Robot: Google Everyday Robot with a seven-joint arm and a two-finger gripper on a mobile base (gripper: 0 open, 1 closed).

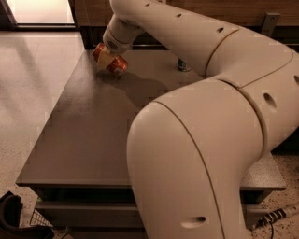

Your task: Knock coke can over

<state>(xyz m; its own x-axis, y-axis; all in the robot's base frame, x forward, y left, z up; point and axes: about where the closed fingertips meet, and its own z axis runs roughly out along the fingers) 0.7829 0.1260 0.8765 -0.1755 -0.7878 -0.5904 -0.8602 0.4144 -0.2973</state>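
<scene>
At the far left corner of a dark grey counter [79,140], the coke can [116,66] leans steeply, its length running from upper left down to lower right, closer to lying than to standing. Across the can's middle sits the pale tip of the gripper [106,57], which reaches in from above at the end of a long cream-coloured arm [196,42]. It touches the can, but whether the jaws are clamped on it or only pressing against it cannot be told. The can seems to be mostly tipped already. What looks left is for it to settle flat on its side and for the gripper to come away. It is not clear whether the can's lower end rests on the counter or hangs just above it. The counter's left edge runs close beside the can, with pale speckled floor [32,84] beyond it, and the far edge and a wooden wall [224,11] are near behind, so a can rolling that way could drop off. Toward the camera lies a broad stretch of bare counter. To the right, well apart from the can, the base of a second can [182,66] shows behind the arm, whose bulk fills the near right of the scene.
</scene>
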